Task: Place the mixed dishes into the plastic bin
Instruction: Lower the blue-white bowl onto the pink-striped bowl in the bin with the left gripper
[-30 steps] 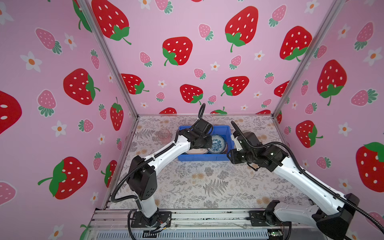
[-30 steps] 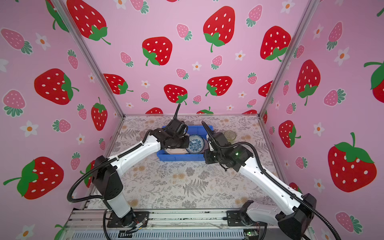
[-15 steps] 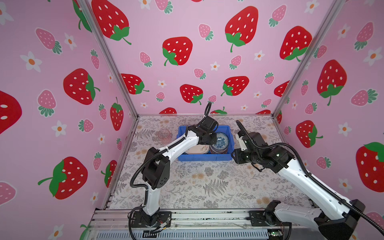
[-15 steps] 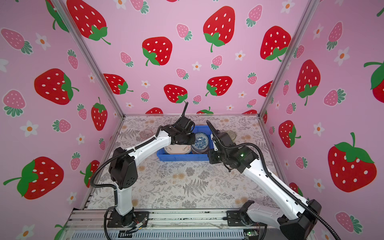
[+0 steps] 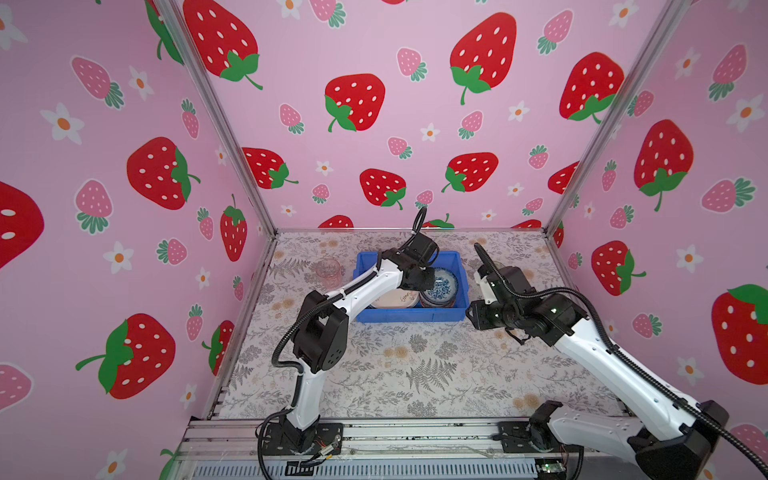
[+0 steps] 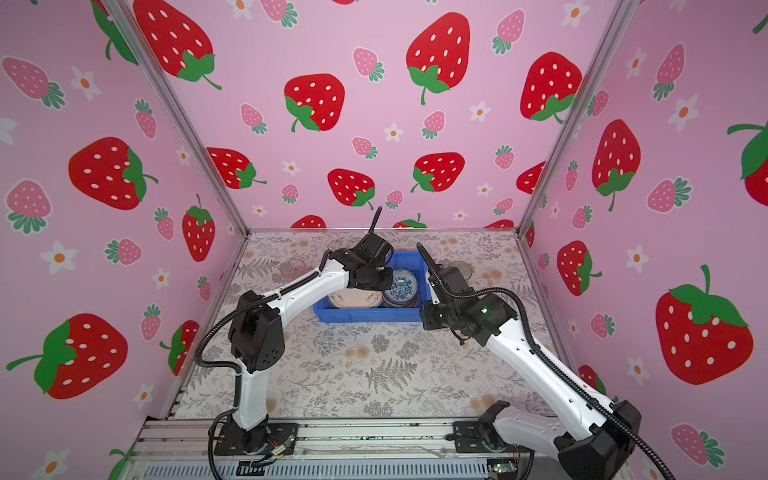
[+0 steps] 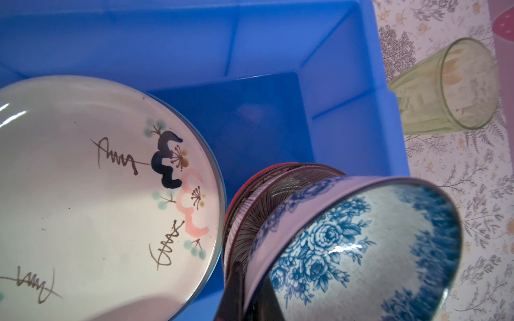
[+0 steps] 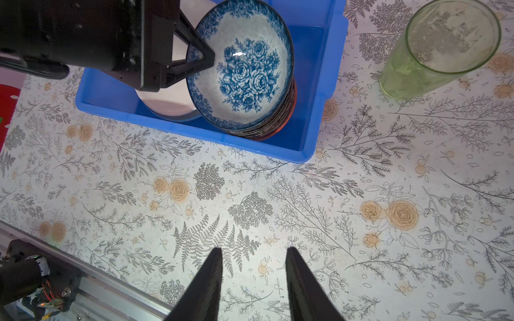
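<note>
- Blue plastic bin [image 5: 409,316] [image 6: 365,316] stands near the far edge of the table [image 5: 415,374], about midway along it in both top views.
- Cream floral plate [image 7: 83,194] [image 5: 395,298] lies in the bin's left half.
- Stacked bowls [image 7: 256,194] [image 8: 289,111] fill the bin's right half. A red rim and a dark striped side show beneath the top one.
- Blue-white bowl [image 7: 347,250] [image 8: 244,66] [image 5: 444,286] sits tilted over that stack. Whether it rests on it I cannot tell.
- Left gripper [image 8: 204,59] [image 5: 428,280] reaches over the bin and is clamped tight on the blue-white bowl's rim, one finger inside and one outside.
- Right gripper [image 8: 254,250] [image 5: 471,316] hangs over bare table just off the bin's near right corner, jaws partly apart with nothing between them.
- Green glass cup [image 8: 434,47] [image 7: 445,89] [image 6: 462,270] stands upright on the table just beside the bin's right end, not touching it.
- Pink glass cup [image 5: 328,270] [image 6: 293,268] stands upright near the bin's left end.
</note>
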